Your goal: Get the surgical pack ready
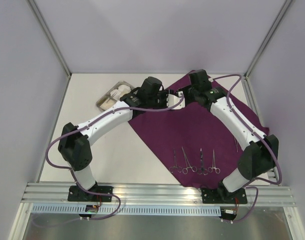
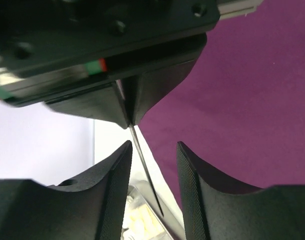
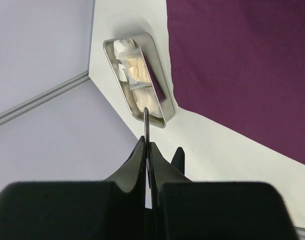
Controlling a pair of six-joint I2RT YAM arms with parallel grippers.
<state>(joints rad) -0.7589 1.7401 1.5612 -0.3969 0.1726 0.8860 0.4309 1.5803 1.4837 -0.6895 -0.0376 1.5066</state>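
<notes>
The left arm (image 1: 109, 120) and right arm (image 1: 236, 120) each have white shells dotted with small dark screws, set between bulky black joints. A purple cable (image 1: 56, 152) loops along each arm down to a flat black base (image 1: 89, 192). The left hand (image 2: 153, 175) has 2 matte black fingers (image 2: 112, 195) with finely ribbed inner faces. The right hand (image 3: 147, 150) bears a green and red mark (image 2: 97, 66).

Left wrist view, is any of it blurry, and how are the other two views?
Left wrist: right gripper close up, blurred toward upper left; its thin tool and cloth sharper. Right wrist: tray crisp, rim reflecting purple; near fingers almost black. Top external: even light, soft shadows.
</notes>
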